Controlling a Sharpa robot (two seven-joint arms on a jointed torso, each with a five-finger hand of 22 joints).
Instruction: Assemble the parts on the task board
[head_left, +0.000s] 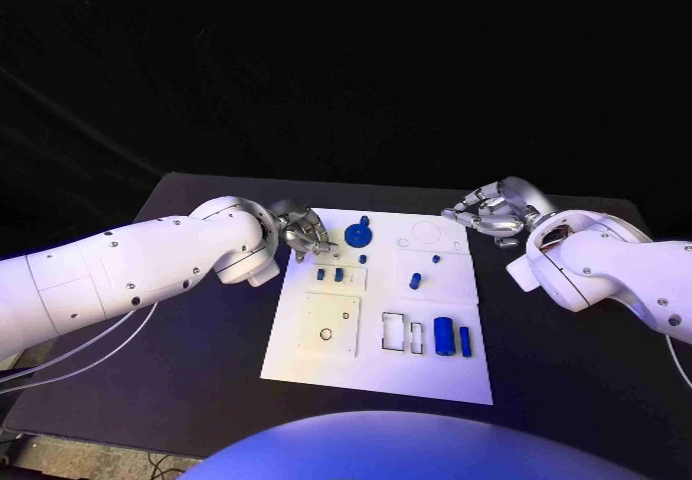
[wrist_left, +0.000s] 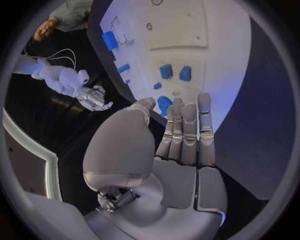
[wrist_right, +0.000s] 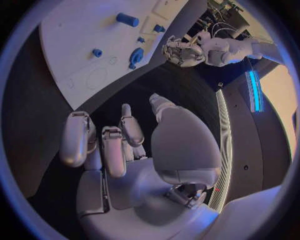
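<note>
Now we see both hands poised at the far end of the white task board (head_left: 378, 360), one at each corner, and neither holds anything. The left hand (head_left: 300, 232) hovers over the board's far left corner with its fingers straight and side by side, thumb apart, right beside the blue round gear-like part (head_left: 358, 236). To us that looks like a reach lined up for that piece. The right hand (head_left: 490, 212) waits just off the far right corner over the black table (head_left: 577, 360), fingers loosely curled and apart, probably kept clear so the left can work. The other blue parts sit in the board's middle: two small upright pegs (head_left: 330, 273) on the left, a short cylinder (head_left: 415, 280) to their right, and two long blue bars (head_left: 451, 336) nearer us.
</note>
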